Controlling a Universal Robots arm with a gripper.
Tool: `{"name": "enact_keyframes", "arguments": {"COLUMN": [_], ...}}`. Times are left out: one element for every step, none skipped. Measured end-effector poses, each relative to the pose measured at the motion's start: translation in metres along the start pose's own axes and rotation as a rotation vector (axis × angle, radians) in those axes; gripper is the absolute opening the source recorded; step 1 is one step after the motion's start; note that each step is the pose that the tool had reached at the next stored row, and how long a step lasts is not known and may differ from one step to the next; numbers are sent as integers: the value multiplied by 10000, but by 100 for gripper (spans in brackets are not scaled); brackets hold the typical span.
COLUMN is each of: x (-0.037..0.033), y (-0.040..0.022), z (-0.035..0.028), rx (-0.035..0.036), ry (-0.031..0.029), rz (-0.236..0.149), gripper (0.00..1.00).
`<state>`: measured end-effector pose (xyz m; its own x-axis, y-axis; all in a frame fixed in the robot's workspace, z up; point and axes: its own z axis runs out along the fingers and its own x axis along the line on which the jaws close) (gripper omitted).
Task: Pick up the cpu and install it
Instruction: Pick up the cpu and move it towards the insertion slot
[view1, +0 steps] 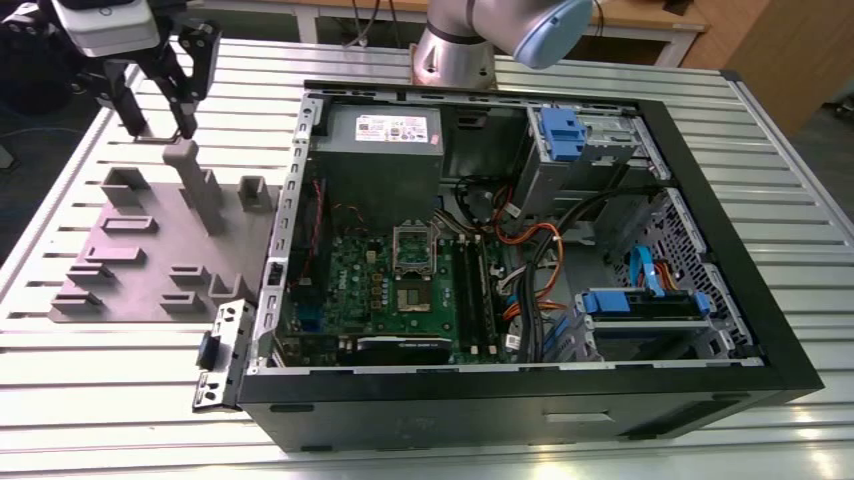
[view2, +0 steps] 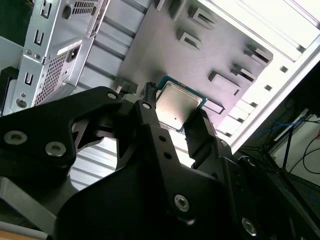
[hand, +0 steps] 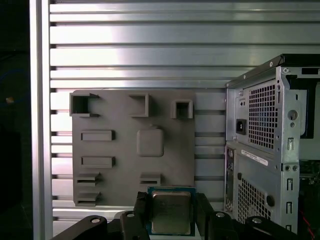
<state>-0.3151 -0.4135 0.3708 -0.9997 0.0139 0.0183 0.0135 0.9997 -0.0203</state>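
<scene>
The end effector (view1: 160, 128) hangs at the exterior view's left. Its two black fingers are closed on the cpu (hand: 171, 212), pinching it by opposite edges, and the silver metal top shows in both wrist views. The chip is held in the air over an edge of the grey holder plate (view1: 147, 260), which lies on the slatted aluminium surface (view1: 120, 400). To the exterior view's right lies the open computer case (view1: 467, 410), its green motherboard (view1: 354, 280) exposed.

Cpu (hand: 171, 212) — satin silver-grey metal lid, faintly reflective, teal-edged board. Gripper (view1: 162, 130) — matt black, bright metal screw heads. Fixture plate (hand: 125, 165): matt grey, plastic-looking. Table (hand: 150, 40): ribbed bare aluminium, glossy. Computer case (hand: 260, 150): dull grey perforated sheet metal.
</scene>
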Motion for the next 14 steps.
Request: {"name": "enact_keyframes", "arguments": {"x": [-10,-20,-30,-39,-49,-57,-67,-76,-86,-96,-106,-116,-125,-136], "y": [0,0,0,0,0,1,1,1,1,1,1,2,2,2], "z": [0,-1,-1,-1,-1,-2,-2,-2,-2,-2,-3,-2,-3,-3], "rx": [0,1,1,0,0,1,1,1,1,1,1,0,1,1], "ry": [0,1,1,1,1,1,2,1,1,1,1,1,1,1], "rz": [0,0,0,0,-1,-1,0,0,-1,-1,-1,0,0,0], "gripper": [47,47,47,47,47,47,47,47,47,47,47,47,47,47]}}
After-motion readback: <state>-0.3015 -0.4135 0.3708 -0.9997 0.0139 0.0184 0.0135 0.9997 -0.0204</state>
